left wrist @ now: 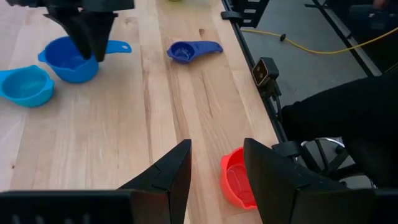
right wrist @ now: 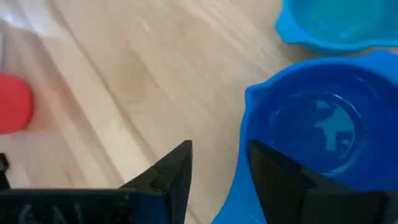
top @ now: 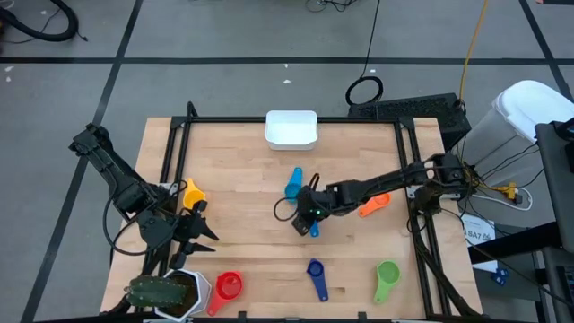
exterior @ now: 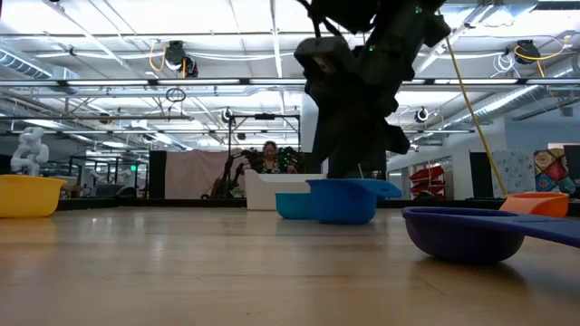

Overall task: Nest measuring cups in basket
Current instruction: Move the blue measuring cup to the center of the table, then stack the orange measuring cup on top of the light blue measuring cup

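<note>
Pale wood fills the overhead view, the worktop [top: 269, 260] framed by black rails with grey floor all round. At its far edge sits the white basket [top: 291, 129], with nothing visible inside it and bare wood around it. The right arm reaches in across the middle, its right end effector [top: 308, 218] over a mid-blue cup [top: 311, 230]. Only the right wrist view shows the detail: the fingers are parted, one tip set over the cup's rim and the other outside it over bare wood; whether they touch it I cannot tell. Just beyond lies a light-blue cup [top: 293, 185], the two nearly touching in the low view, which shows the mid-blue cup resting flat on the wood.

The left end effector [top: 199, 231] waits near the left rail, fingers apart and holding nothing, above a red cup [left wrist: 236, 182] close to the worktop's edge, as its wrist view shows. The overhead view shows the green cup [top: 387, 278] near the right front corner, the orange cup [top: 374, 205] under the right arm, the yellow cup [top: 191, 192] by the left rail, and a dark-blue cup [top: 316, 276] at the front, with open wood between them. A potted plant [top: 161, 292] sits at the front left corner.
</note>
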Motion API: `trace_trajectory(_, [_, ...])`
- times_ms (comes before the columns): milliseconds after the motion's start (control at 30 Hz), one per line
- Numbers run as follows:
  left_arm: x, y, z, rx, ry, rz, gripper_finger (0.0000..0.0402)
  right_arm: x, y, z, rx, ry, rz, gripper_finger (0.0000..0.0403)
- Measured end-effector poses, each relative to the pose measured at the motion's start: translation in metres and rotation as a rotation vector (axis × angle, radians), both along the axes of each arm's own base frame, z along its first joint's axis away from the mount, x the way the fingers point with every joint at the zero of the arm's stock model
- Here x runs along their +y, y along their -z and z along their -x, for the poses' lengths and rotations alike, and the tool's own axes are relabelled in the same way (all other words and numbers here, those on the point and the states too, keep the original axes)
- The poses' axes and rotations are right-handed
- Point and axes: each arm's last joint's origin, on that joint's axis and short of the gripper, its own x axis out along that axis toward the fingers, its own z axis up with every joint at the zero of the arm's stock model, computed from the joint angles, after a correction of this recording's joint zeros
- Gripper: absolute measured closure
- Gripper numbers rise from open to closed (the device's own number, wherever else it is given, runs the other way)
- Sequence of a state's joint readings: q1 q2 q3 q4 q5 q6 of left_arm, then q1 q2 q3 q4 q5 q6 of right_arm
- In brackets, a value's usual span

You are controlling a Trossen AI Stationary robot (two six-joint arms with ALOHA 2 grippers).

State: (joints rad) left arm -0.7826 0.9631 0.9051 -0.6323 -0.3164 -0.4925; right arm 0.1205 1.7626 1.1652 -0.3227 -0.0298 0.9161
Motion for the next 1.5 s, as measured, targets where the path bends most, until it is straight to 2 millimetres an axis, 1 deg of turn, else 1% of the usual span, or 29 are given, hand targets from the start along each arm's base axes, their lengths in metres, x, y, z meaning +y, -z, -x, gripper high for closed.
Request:
trace_trajectory(200, [0.000, 0.000, 0.000, 0.000, 0.000, -0.001, 0.0252, 0.018, -0.003, -0.002, -0.056, -0.088, -0.040, 0.0255])
trace_trajectory(467, [0.000, 0.000, 0.000, 0.000, 0.000, -0.001, 0.0252, 0.041, -0.004, 0.002, -0.063, -0.172, -0.028, 0.0255])
trace_trajectory(567, [0.000, 0.000, 0.000, 0.000, 0.000, -0.001, 0.0252, 0.047, -0.005, 0.004, -0.077, -0.198, 0.010, 0.0255])
trace_trajectory(633, [0.000, 0.000, 0.000, 0.000, 0.000, -0.001, 0.0252, 0.050, -0.011, 0.004, -0.103, -0.217, 0.050, 0.0255])
trace_trajectory(767, [0.000, 0.000, 0.000, -0.006, 0.006, -0.009, 0.0252, 0.051, -0.039, 0.000, -0.194, -0.260, 0.173, 0.0255])
trace_trajectory(933, [0.001, -0.001, -0.001, -0.031, -0.005, -0.041, 0.0252, 0.040, -0.078, -0.014, -0.301, -0.315, 0.375, 0.0255])
trace_trajectory(967, [0.001, -0.001, -0.001, -0.036, -0.011, -0.048, 0.0252, 0.036, -0.083, -0.016, -0.307, -0.318, 0.413, 0.0255])
trace_trajectory(1033, [0.002, -0.001, -0.002, -0.045, -0.022, -0.056, 0.0252, 0.023, -0.086, -0.021, -0.292, -0.322, 0.451, 0.0255])
trace_trajectory(1100, [0.002, -0.001, -0.002, -0.051, -0.033, -0.062, 0.0252, 0.007, -0.084, -0.024, -0.272, -0.318, 0.463, 0.0255])
trace_trajectory(1167, [0.002, -0.001, -0.002, -0.052, -0.040, -0.061, 0.0252, -0.007, -0.076, -0.026, -0.228, -0.327, 0.455, 0.0255])
trace_trajectory(1233, [0.002, -0.001, -0.002, -0.051, -0.041, -0.059, 0.0252, -0.019, -0.071, -0.031, -0.224, -0.336, 0.447, 0.0255])
trace_trajectory(1367, [0.002, -0.001, -0.002, -0.046, -0.053, -0.044, 0.0252, -0.035, -0.055, -0.036, -0.159, -0.375, 0.470, 0.0255])
trace_trajectory(1500, [0.002, -0.001, -0.002, -0.043, -0.059, -0.037, 0.0252, -0.051, -0.042, -0.035, -0.067, -0.413, 0.516, 0.0255])
